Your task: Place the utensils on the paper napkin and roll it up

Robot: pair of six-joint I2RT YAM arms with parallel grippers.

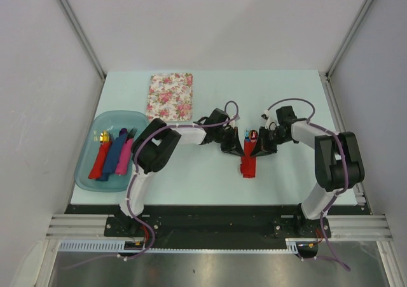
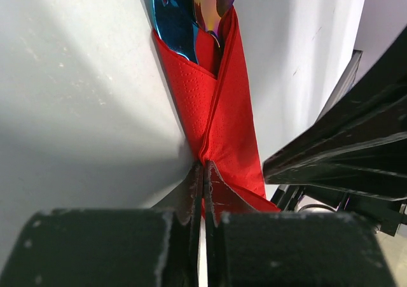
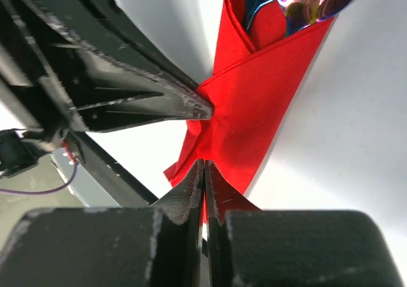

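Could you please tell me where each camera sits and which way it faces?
Top external: fixed above and behind the bases, looking down at the table; left arm and right arm meet at the red napkin.
Left wrist: on the left arm, looking along the shut left jaws pinching the napkin; right jaws at right.
Right wrist: on the right arm, looking along the shut right jaws over the napkin; left jaws upper left.
Shared: both wrist views show fork and spoon in the napkin.

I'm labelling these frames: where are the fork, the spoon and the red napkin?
fork (image 2: 173,23), left wrist view, on its blue head
spoon (image 2: 213,0), left wrist view, on its shiny bowl
napkin (image 2: 230,125), left wrist view, on the folded middle
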